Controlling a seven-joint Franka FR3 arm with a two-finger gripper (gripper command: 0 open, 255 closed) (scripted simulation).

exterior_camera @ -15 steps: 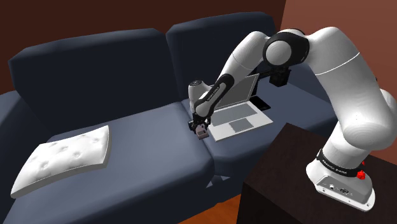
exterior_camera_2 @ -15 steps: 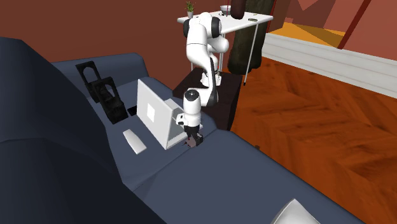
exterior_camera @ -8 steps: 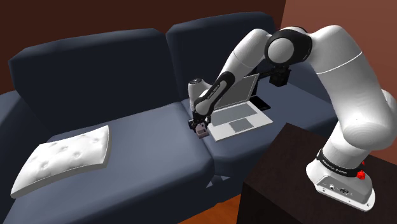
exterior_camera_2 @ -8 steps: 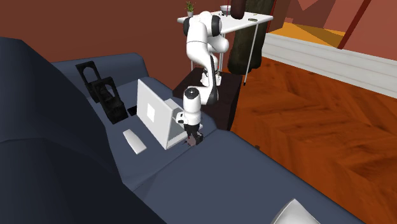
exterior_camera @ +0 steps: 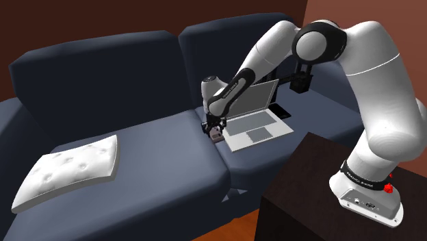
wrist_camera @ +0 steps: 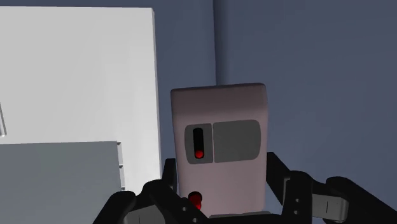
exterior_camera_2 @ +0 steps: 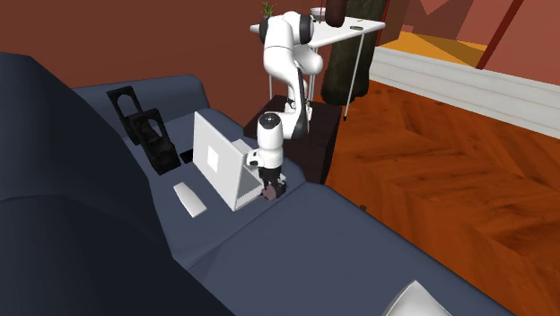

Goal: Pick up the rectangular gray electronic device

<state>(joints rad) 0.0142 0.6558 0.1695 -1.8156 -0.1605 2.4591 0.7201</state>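
Grey with a faint pink cast, the rectangular device [wrist_camera: 219,149] carries a black slot with a red slider, a plain grey panel next to it, and a red button near the end closest to the gripper [wrist_camera: 222,168]. We note that the two black fingers [wrist_camera: 280,181] press against both long sides at that end, so the gripper is clenched on the device. We cannot tell whether the device rests on the upholstery or hangs just above it.

In the shoulder view the device is at the seam between the two seat cushions of the dark blue sofa [exterior_camera: 137,140], just beside the open laptop [exterior_camera: 256,127], at the edge of its base on that view's left. In the wrist view a narrow strip of blue upholstery separates the device from the laptop's pale edge.

The laptop is light grey, its lid raised. The white arm [exterior_camera: 369,82] reaches from the dark stand [exterior_camera: 315,198] over the laptop and down to the seam. A white tufted pillow [exterior_camera: 68,170] lies on the other seat cushion, well apart from the device.

In the second exterior view two black frame-like objects [exterior_camera_2: 144,130] lean on the sofa back behind the laptop, and a small white flat item [exterior_camera_2: 189,198] lies on the seat near the lid. We also log a wooden floor [exterior_camera_2: 431,179] and a white table [exterior_camera_2: 332,27] behind the robot.
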